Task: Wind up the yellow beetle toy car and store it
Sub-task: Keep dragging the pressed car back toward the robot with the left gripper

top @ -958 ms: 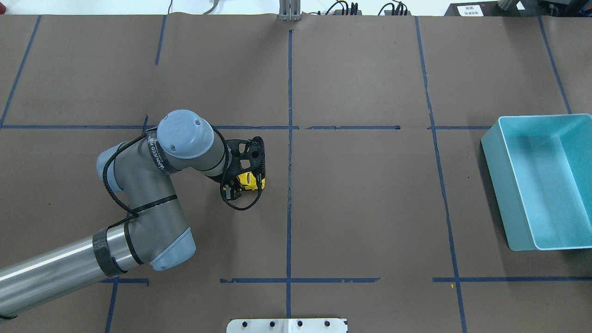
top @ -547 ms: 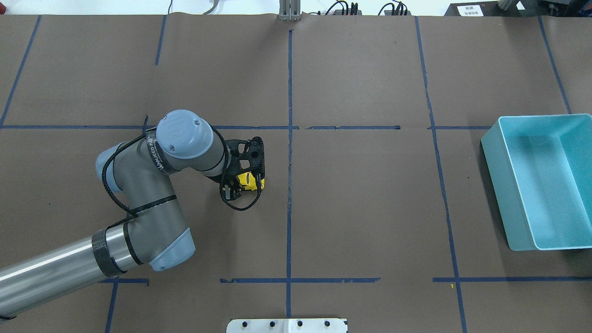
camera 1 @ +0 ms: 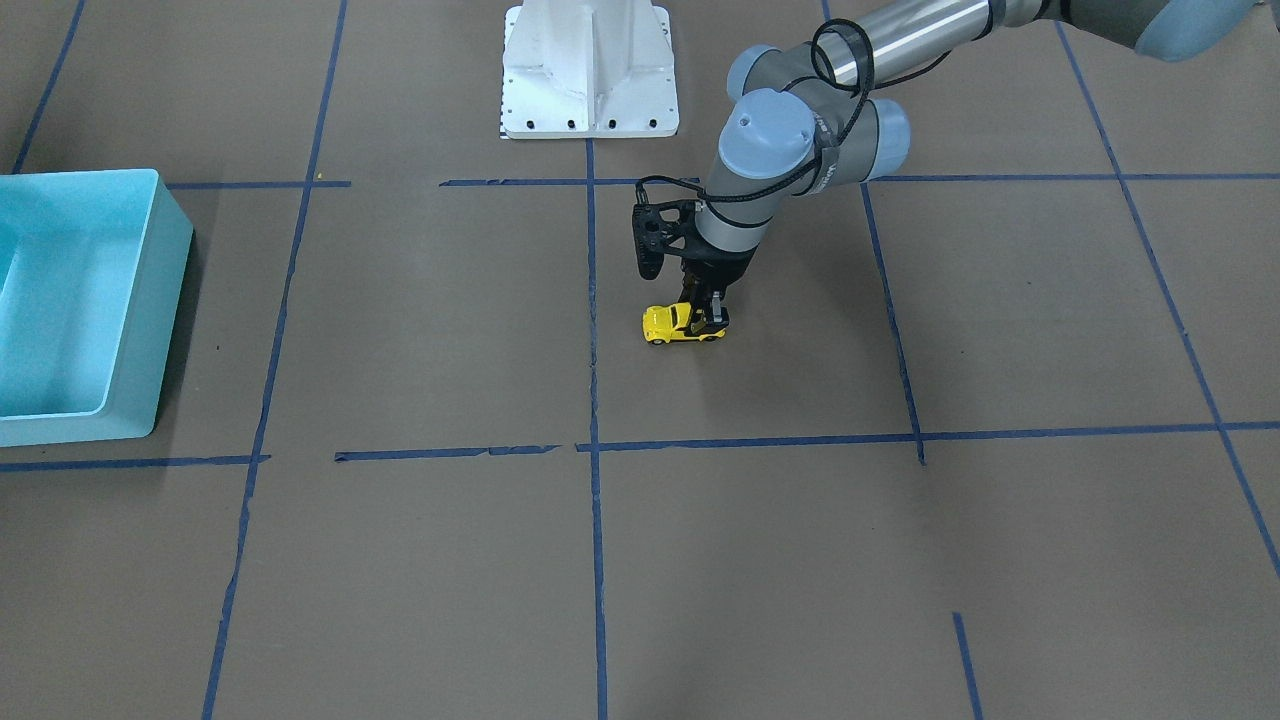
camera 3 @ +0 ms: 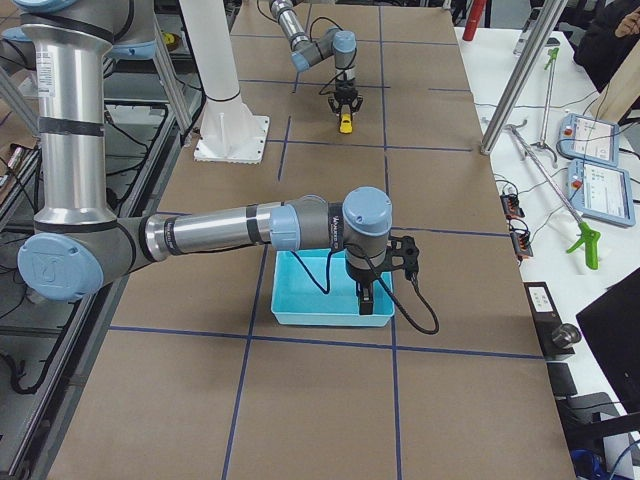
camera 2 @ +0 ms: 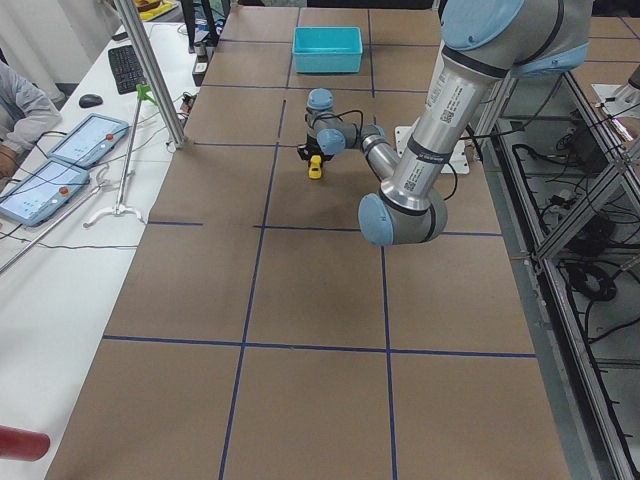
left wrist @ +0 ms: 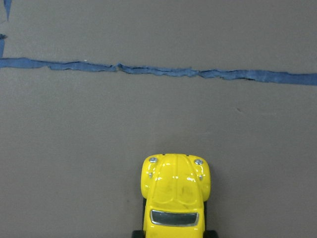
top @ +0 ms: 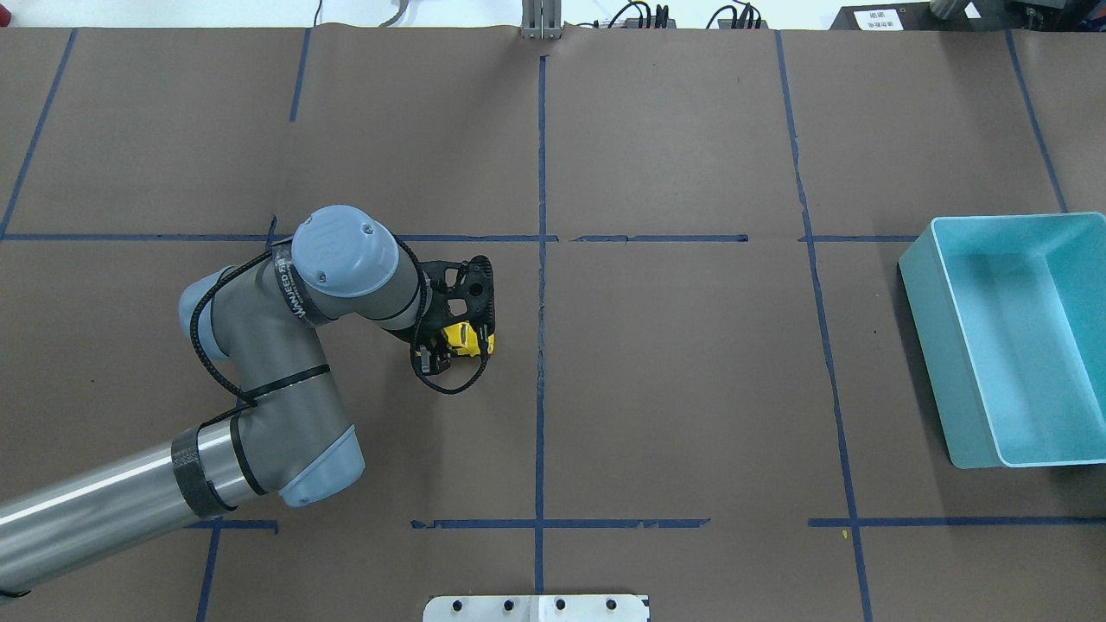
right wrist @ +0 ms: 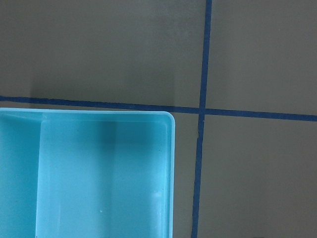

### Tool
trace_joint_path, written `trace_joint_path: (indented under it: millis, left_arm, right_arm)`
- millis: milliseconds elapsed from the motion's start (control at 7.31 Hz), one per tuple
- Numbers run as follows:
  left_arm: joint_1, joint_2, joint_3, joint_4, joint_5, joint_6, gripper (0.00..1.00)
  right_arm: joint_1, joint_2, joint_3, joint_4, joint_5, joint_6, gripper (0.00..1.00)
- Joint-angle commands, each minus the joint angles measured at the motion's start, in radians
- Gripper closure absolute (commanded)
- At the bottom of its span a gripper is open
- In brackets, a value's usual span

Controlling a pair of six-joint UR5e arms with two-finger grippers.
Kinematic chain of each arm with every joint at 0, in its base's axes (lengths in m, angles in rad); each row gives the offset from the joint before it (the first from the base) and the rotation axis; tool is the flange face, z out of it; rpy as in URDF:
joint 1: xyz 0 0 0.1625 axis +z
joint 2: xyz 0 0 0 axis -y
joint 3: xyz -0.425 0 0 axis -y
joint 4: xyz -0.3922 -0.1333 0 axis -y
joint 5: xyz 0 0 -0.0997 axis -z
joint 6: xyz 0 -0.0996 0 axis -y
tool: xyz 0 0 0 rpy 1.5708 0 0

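Observation:
The yellow beetle toy car (camera 1: 678,325) stands on its wheels on the brown table, just left of the centre tape line in the overhead view (top: 467,338). My left gripper (camera 1: 706,318) comes straight down on the car's rear half, shut on its sides. In the left wrist view the car's roof and hood (left wrist: 176,191) fill the bottom centre; the fingertips just show at the bottom edge. My right gripper (camera 3: 365,298) shows only in the exterior right view, hanging over the light blue bin (camera 3: 300,316); I cannot tell whether it is open or shut.
The light blue bin (top: 949,363) lies at the table's right edge in the overhead view, with nothing visible inside (right wrist: 170,163). The white robot base plate (camera 1: 590,110) sits at the robot's side. A side bench with tablets (camera 2: 88,140) runs along the operators' edge.
My left arm and the car in its grip have not moved in the overhead view. The bin has stayed put.

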Motion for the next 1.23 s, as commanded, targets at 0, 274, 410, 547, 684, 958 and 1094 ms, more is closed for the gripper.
trace_joint_path:
  millis: [0,274,410,547,684,958,1094]
  left_arm:
    - [-0.001,0.003,-0.005,0.0,0.0,0.0,0.9]
    - [0.0,0.024,-0.022,0.0,0.0,0.0,0.9]
    - [-0.001,0.03,-0.026,0.0,0.0,0.0,0.9]
    - [-0.001,0.032,-0.028,0.0,0.0,0.002,0.9]
    - [-0.001,0.032,-0.029,0.002,0.0,0.027,0.9]
    - [-0.001,0.032,-0.028,0.002,0.0,0.043,0.9]
    - [-0.001,0.032,-0.028,0.002,0.0,0.044,0.9]
  right_arm:
    - [-0.002,0.0,0.0,0.0,0.0,0.0,0.0]
    - [-0.002,0.0,0.0,0.0,0.0,0.0,0.0]
    - [-0.002,0.0,0.0,0.0,0.0,0.0,0.0]
    - [-0.002,0.0,0.0,0.0,0.0,0.0,0.0]
    - [-0.002,0.0,0.0,0.0,0.0,0.0,0.0]
    - [-0.002,0.0,0.0,0.0,0.0,0.0,0.0]
    - [-0.002,0.0,0.0,0.0,0.0,0.0,0.0]
